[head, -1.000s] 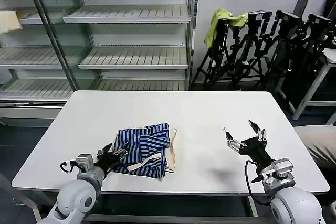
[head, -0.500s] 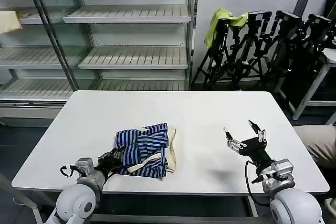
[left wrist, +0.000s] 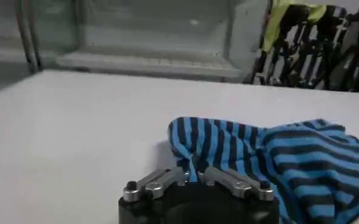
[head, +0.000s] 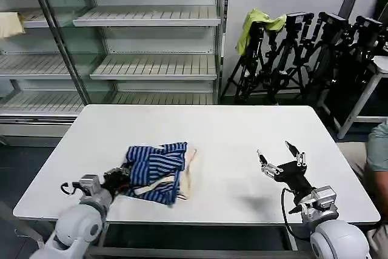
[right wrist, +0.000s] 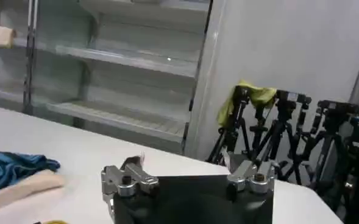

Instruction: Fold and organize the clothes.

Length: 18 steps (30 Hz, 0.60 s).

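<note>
The clothes are one blue-and-black striped shirt (head: 154,167) with cream trim, bunched in a loose heap on the white table (head: 224,128) left of centre. My left gripper (head: 119,177) sits at the heap's near-left corner, shut on a fold of the striped shirt (left wrist: 240,149), with cloth pinched between its fingers. Over the table's right part my right gripper (head: 280,161) hovers open and holds nothing; its wrist view shows the shirt (right wrist: 11,167) far off to one side.
Empty metal shelving (head: 151,65) stands behind the table. Black tripods (head: 303,59) lean at the back right, a yellow-green cloth (head: 257,22) draped over one. A pale beige cloth (head: 9,23) lies on a far-left shelf. A person sits past the table's right edge.
My left gripper has pulled back toward the table's near-left, dragging the striped shirt leftward with it. The right gripper has hardly moved.
</note>
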Each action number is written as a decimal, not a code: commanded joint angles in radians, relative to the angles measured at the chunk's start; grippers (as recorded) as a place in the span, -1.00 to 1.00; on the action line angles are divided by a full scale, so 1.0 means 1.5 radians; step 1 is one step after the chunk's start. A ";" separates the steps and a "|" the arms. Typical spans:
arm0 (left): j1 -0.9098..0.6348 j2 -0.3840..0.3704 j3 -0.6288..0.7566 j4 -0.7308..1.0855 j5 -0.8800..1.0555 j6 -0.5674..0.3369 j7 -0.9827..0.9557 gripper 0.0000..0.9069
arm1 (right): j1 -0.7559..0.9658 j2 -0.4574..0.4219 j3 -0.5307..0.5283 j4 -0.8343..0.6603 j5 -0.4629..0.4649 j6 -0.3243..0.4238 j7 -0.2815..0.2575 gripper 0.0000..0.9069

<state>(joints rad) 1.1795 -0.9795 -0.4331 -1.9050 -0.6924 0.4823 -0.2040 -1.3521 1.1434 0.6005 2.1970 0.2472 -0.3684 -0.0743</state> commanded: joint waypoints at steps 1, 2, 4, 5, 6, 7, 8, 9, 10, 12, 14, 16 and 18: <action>0.053 0.177 -0.200 0.070 0.042 -0.039 0.094 -1.00 | 0.021 0.012 -0.017 -0.007 -0.006 0.001 -0.001 1.00; 0.081 0.199 -0.238 0.066 0.044 -0.045 0.102 -1.00 | 0.029 0.017 -0.024 -0.010 -0.009 0.000 -0.001 1.00; 0.136 0.233 -0.301 0.066 0.069 -0.064 0.120 -1.00 | 0.039 0.025 -0.032 -0.015 -0.014 -0.001 -0.002 1.00; 0.149 0.248 -0.317 0.068 0.083 -0.071 0.125 -1.00 | 0.039 0.026 -0.034 -0.016 -0.014 0.000 -0.003 1.00; 0.152 0.259 -0.330 0.070 0.096 -0.076 0.128 -1.00 | 0.037 0.027 -0.033 -0.017 -0.015 0.002 -0.006 1.00; 0.149 0.267 -0.335 0.070 0.110 -0.078 0.131 -1.00 | 0.034 0.028 -0.030 -0.017 -0.015 0.005 -0.008 1.00; 0.140 0.272 -0.335 0.068 0.125 -0.079 0.134 -1.00 | 0.031 0.028 -0.026 -0.017 -0.016 0.010 -0.009 1.00; 0.128 0.277 -0.326 0.065 0.148 -0.080 0.136 -1.00 | 0.027 0.029 -0.023 -0.017 -0.016 0.014 -0.010 1.00; 0.113 0.272 -0.313 0.049 0.180 -0.083 0.138 -1.00 | 0.022 0.029 -0.019 -0.014 -0.016 0.016 -0.011 1.00; 0.095 0.246 -0.274 -0.006 0.229 -0.084 0.138 -1.00 | 0.006 0.028 -0.011 -0.012 -0.017 0.022 -0.012 1.00; 0.081 0.193 -0.197 -0.082 0.268 -0.077 0.144 -1.00 | -0.009 0.028 0.002 -0.009 -0.019 0.028 -0.013 1.00; 0.067 0.149 -0.125 -0.150 0.309 -0.068 0.145 -1.00 | -0.015 0.024 0.010 -0.007 -0.018 0.029 -0.013 1.00; 0.062 0.089 -0.046 -0.209 0.370 -0.068 0.161 -1.00 | -0.022 0.021 0.018 -0.006 -0.017 0.031 -0.013 1.00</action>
<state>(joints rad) 1.2900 -0.7083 -0.7349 -1.9113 -0.4585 0.3904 -0.0322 -1.3479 1.1733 0.5956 2.1841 0.2233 -0.3395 -0.0916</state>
